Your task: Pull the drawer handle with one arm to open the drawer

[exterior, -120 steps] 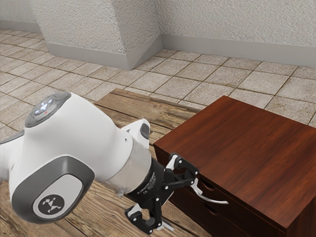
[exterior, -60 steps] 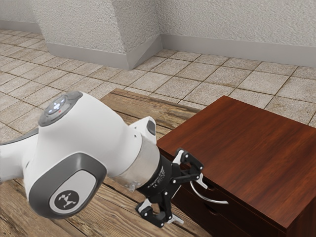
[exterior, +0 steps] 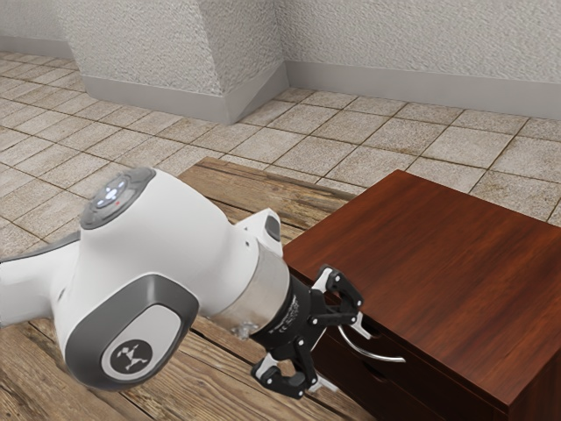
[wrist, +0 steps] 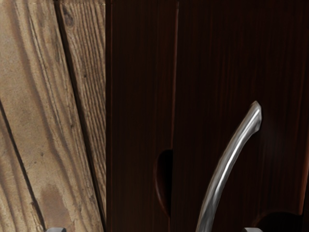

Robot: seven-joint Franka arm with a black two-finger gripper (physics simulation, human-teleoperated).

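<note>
At the exterior view's left, the white Franka arm (exterior: 158,281) reaches low across the plank table (exterior: 219,189) toward the exterior view's right. Its gripper (exterior: 329,345) is at the near left corner of the dark wood cabinet (exterior: 438,254). The claw is spread wide and holds nothing. One black finger is up by the cabinet's top edge and the other is down near the tabletop.

Just right of the claw, the curved silver handle (exterior: 379,354) stands off the top drawer (exterior: 421,379). Its left end is close to the upper finger, though I cannot tell whether they touch. The drawer front looks flush with the cabinet face, so I judge the drawer to be shut and the pull not yet begun.

In the wrist view, the handle (wrist: 227,164) arcs across the drawer front (wrist: 212,58) just ahead of the hand. It lies off to one side of the hand's centre line. A dark notch (wrist: 165,179) sits beside it in the wood, and the table planks (wrist: 48,121) show beyond the cabinet's edge.

The step in hand is seating the claw on the handle. To do it well:

- Slide the hand sideways along the drawer front until the bar sits midway between the fingers.
- Push in far enough that the pads reach past the bar, not only its tip.
- Close across the thin section of the bar. A grip near its curved end is likely to slip off.
- Once the grip is firm, pull straight out, square to the drawer front. An angled pull may bind the drawer or drag the whole cabinet across the table.
</note>
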